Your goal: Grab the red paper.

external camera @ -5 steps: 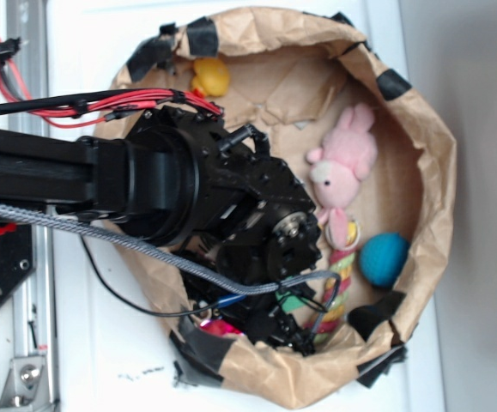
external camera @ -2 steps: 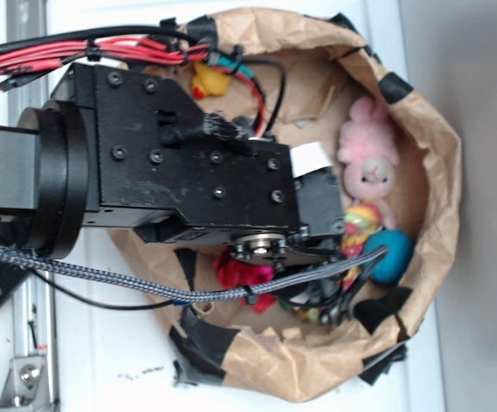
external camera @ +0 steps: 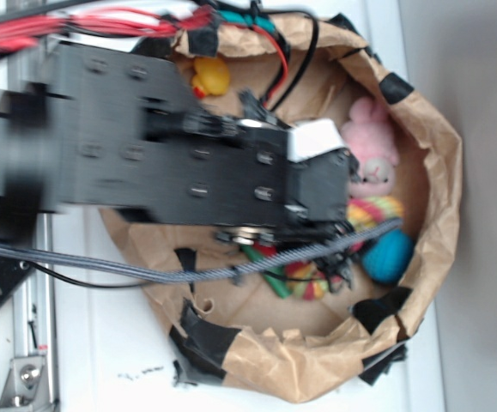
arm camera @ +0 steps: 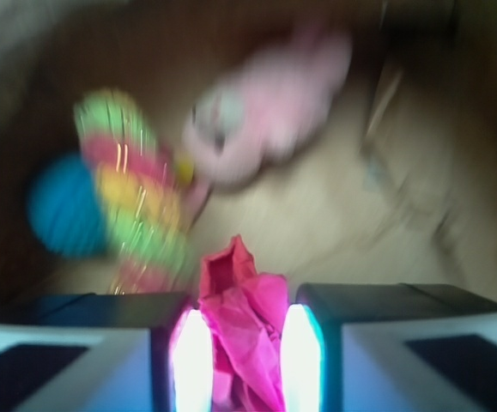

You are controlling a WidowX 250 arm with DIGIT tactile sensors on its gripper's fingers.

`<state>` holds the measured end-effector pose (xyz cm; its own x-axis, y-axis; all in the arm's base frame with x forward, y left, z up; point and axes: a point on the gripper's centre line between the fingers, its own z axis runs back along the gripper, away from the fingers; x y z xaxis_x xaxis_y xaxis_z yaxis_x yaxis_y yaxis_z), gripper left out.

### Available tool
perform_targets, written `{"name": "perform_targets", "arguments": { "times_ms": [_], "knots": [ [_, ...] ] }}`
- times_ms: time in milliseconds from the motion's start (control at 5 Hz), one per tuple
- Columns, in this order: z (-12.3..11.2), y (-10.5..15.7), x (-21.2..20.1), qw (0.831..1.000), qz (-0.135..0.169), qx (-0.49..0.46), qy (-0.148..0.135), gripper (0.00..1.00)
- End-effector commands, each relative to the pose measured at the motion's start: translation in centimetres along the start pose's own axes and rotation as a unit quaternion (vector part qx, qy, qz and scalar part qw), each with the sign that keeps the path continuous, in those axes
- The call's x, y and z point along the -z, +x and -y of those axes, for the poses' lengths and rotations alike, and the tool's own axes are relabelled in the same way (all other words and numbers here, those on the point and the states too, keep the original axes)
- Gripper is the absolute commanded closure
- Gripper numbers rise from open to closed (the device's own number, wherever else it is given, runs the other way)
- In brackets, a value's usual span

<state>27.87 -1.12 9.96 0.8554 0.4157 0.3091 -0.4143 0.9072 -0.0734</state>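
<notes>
In the wrist view the red paper (arm camera: pixel 241 296), a crumpled bright red-pink wad, sits between my two fingers, and its peak sticks out past the tips. My gripper (arm camera: pixel 246 343) is shut on it, with both lit pads (arm camera: pixel 193 356) pressing its sides. It is held above the brown paper floor. In the exterior view the black arm (external camera: pixel 231 172) covers most of the gripper and the red paper, so little of either shows there.
A crumpled brown paper bowl (external camera: pixel 437 172) with black tape holds a pink plush rabbit (external camera: pixel 370 159), a blue ball (external camera: pixel 387 256), a braided red-yellow-green rope ring (external camera: pixel 308 283), a green block (external camera: pixel 269 276) and a yellow duck (external camera: pixel 209 75). Rabbit (arm camera: pixel 265 103), ball (arm camera: pixel 63 206) and rope (arm camera: pixel 132 189) lie ahead of the fingers.
The arm has swung up and across the bowl. The red paper, seen under the wrist 0.4 s ago, is now mostly covered by the arm. The rope ring has shifted.
</notes>
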Motion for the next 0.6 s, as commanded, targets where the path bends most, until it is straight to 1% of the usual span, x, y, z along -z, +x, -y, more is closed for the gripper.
{"name": "perform_targets", "arguments": {
  "times_ms": [0, 200, 400],
  "knots": [
    [-3.74, 0.23, -2.36, 0.999, -0.020, 0.021, -0.027, 1.00],
    [-3.13, 0.19, -3.07, 0.999, -0.002, 0.010, -0.046, 1.00],
    [-2.77, 0.09, -2.93, 0.998, -0.007, 0.006, -0.055, 1.00]
  ]
}}
